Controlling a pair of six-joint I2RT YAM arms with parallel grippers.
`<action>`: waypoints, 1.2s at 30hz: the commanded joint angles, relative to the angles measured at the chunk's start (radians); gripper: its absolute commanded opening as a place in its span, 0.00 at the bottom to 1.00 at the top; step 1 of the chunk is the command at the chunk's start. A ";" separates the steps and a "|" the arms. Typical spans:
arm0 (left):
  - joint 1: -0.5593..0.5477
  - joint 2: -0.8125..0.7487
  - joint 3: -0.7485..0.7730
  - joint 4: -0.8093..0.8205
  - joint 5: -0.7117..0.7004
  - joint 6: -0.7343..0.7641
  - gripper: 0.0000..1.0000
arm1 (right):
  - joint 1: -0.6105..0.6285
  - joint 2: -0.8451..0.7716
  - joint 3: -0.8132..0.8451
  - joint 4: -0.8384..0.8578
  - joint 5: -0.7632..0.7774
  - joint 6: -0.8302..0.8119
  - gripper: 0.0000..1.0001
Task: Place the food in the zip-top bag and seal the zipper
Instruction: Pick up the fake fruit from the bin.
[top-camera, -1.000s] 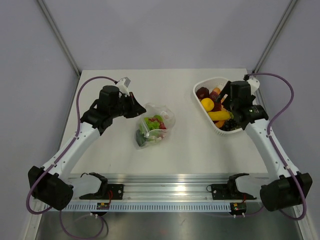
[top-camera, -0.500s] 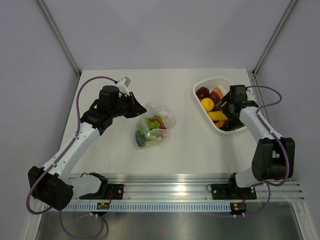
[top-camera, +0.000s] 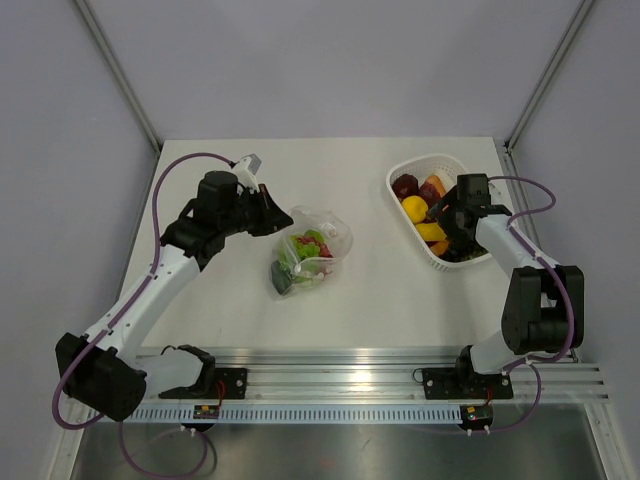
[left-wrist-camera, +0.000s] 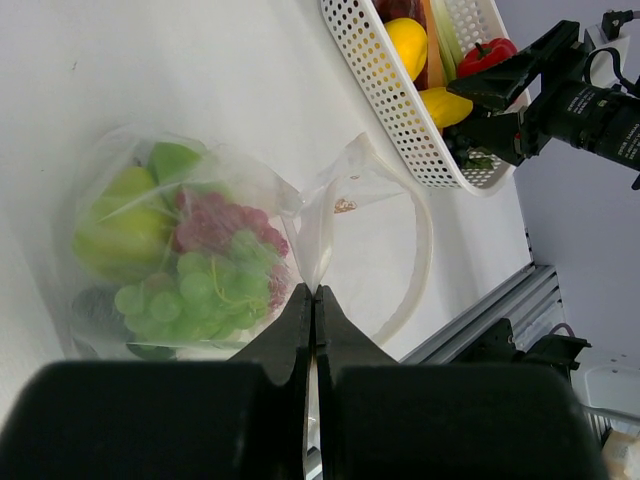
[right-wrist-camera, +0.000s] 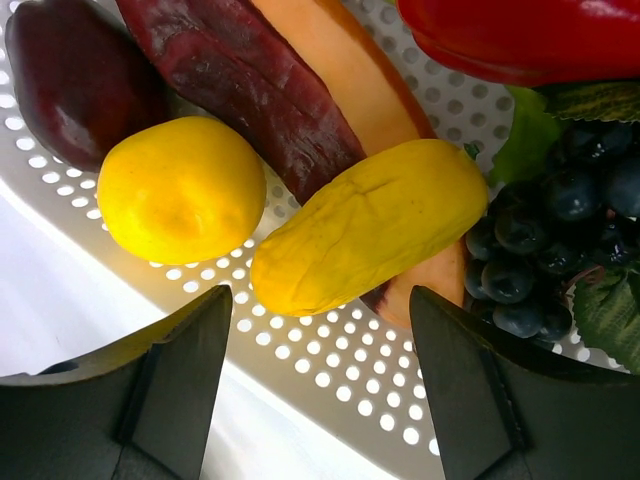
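The clear zip-top bag (top-camera: 312, 252) lies mid-table with green, red and dark toy food inside; in the left wrist view it (left-wrist-camera: 190, 260) holds green grapes, a pear and red grapes. My left gripper (top-camera: 283, 214) is shut on the bag's mouth edge (left-wrist-camera: 318, 240), and the zipper strip is hard to make out. My right gripper (top-camera: 436, 222) is open, low over the white basket (top-camera: 412, 165). Its fingers (right-wrist-camera: 175, 375) straddle a long yellow fruit (right-wrist-camera: 370, 225) without touching it. A round yellow fruit (right-wrist-camera: 180, 190), dark purple pieces (right-wrist-camera: 80, 75), a red pepper (right-wrist-camera: 530, 35) and dark grapes (right-wrist-camera: 550, 250) lie beside it.
The white lattice basket (left-wrist-camera: 385, 95) stands at the table's right, near the right edge. A metal rail (top-camera: 330, 385) runs along the near edge. Grey walls enclose the table on the left, back and right.
My right arm has swung in and dropped toward the basket, its gripper now low over the yellow fruit. The left gripper and the bag have stayed put.
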 joint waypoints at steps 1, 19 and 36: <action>-0.003 -0.037 -0.007 0.057 0.039 0.007 0.00 | -0.002 -0.019 0.011 0.043 -0.021 -0.017 0.78; -0.003 -0.034 -0.021 0.067 0.050 0.005 0.00 | -0.005 0.035 0.009 0.014 0.064 -0.056 0.86; -0.003 -0.034 -0.007 0.064 0.065 0.011 0.00 | -0.004 -0.103 -0.057 0.038 0.145 -0.054 0.27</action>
